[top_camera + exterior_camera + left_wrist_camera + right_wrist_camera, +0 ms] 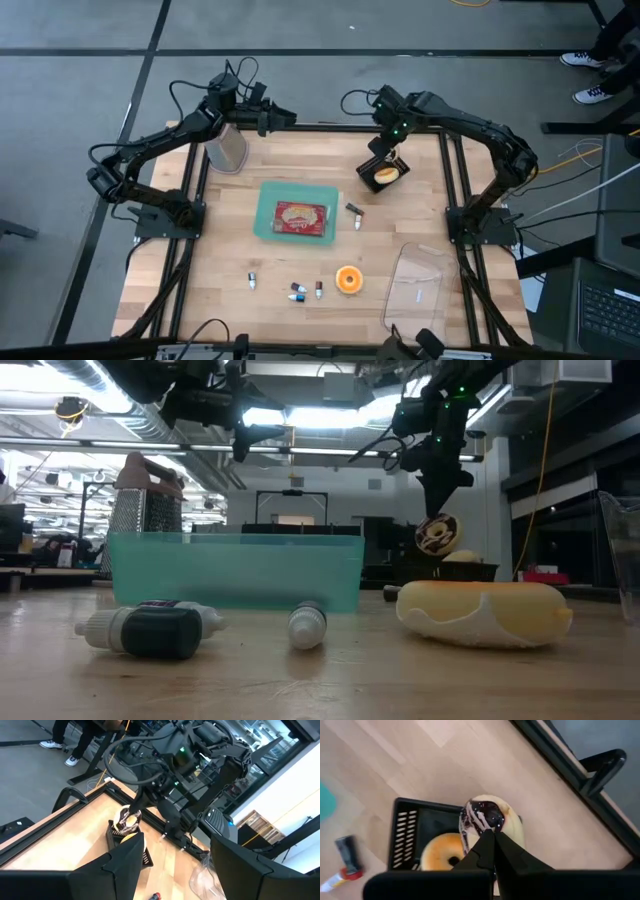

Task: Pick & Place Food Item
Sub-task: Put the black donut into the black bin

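Right gripper [492,842] pinching chocolate donut [482,817] above black tray [407,827], plain donut [442,852] inside. Lower into tray, keep grip firm. Left gripper [172,855] spread, parked high.

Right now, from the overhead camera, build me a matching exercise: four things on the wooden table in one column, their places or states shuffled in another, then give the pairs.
Things:
1. chocolate-iced doughnut
2. metal box grater
3. teal plastic tray
4. clear plastic lid

Places or states:
A. lying flat at the table's near right corner
B. standing at the far left, below the left gripper
C. pinched in the right gripper, above the small black basket
D. mid-table, holding a red food packet

Pairs: 1-C, 2-B, 3-D, 4-A
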`<state>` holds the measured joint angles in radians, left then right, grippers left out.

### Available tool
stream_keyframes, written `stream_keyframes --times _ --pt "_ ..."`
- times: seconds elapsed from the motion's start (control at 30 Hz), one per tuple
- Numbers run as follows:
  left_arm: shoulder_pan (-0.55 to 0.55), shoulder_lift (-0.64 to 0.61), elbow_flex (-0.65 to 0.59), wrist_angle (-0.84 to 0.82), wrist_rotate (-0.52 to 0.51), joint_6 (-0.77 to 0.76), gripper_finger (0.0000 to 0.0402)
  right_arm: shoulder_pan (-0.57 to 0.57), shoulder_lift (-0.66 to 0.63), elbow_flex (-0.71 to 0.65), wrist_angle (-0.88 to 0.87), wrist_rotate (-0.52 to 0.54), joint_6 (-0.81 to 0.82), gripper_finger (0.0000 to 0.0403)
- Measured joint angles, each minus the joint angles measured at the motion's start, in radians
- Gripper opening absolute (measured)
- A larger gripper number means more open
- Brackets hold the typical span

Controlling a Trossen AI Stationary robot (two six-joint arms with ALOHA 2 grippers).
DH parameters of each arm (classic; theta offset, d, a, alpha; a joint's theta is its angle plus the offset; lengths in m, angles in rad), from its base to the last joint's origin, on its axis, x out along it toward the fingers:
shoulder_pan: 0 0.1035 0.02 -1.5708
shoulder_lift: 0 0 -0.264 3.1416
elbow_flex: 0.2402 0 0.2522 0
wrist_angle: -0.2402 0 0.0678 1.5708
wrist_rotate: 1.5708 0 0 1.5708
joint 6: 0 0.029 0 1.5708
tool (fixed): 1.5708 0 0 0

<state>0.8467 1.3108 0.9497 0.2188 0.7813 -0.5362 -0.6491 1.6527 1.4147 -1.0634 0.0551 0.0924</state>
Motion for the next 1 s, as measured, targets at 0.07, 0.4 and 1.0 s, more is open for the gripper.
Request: stream_keyframes --times 0.07,0.4,1.0 --pt "0.0 0.0 0.0 -0.001 -0.003 0.0 0.0223 -0.006 0.0 0.0 0.0 0.0 -0.02 0.0" --pt "0.0 0.0 0.0 -0.01 -0.006 0.0 0.0223 -0.007 0.001 -0.001 0.0 -0.013 -0.086 0.0" --pt "0.0 0.0 0.0 -0.014 -0.015 -0.007 0.0223 -0.012 0.054 -0.032 0.015 0.017 -0.238 0.0"
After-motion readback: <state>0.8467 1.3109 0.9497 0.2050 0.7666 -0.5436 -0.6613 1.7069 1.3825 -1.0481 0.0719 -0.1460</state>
